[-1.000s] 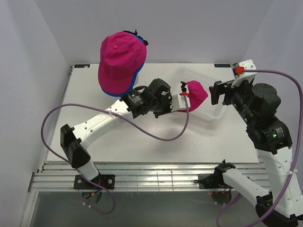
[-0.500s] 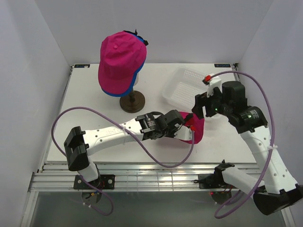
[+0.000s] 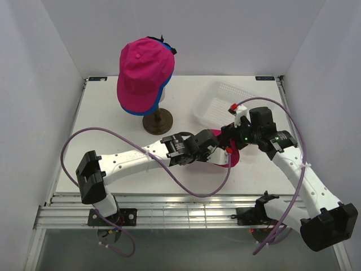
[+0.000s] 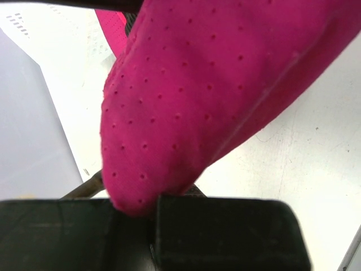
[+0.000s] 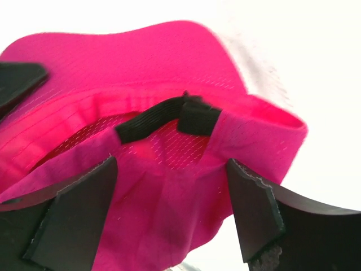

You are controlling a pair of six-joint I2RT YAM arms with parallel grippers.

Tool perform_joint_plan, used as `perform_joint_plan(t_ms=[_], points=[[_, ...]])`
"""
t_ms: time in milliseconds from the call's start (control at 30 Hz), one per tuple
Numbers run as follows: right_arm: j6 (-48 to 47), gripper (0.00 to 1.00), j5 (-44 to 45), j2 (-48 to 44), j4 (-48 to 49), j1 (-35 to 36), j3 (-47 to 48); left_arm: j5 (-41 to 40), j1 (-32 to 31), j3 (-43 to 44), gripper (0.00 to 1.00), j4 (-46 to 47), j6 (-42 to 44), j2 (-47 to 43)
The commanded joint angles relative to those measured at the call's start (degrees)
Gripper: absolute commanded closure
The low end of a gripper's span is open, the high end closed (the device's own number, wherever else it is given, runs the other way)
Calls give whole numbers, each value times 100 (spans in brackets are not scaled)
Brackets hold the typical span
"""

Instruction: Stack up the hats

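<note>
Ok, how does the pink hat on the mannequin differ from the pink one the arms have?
The mannequin's pink hat sits high and rounded over a blue hat. The held pink hat is low and crumpled, pinched by the left gripper, right gripper open around its strap. Both magenta.

Top cam is bright and even, lit from overhead, everything sharp, only soft faint shadows on the white bench (image 3: 107, 113). Left wrist cam sits super close: the pink hat (image 4: 225, 84) is crisp down to its tiny holes, while the left fingers (image 4: 225, 231) along the bottom are just dark and featureless. Right wrist cam has its background blown out to pure white, and the right fingers (image 5: 82, 217) look soft at the edges
</note>
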Motion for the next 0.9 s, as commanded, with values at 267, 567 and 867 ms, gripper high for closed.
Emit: perform_joint_plan(t_ms=[267,567,867], points=[[197,56,967,400,810,-10,51,75,-2,258,100,34,-163,-360],[136,92,1536,-171,389,-19,173,392,305,258,100,-62,-427,-342],[232,92,2214,-970,142,-80,428,1278,963,39,100,-256,-875,-448]])
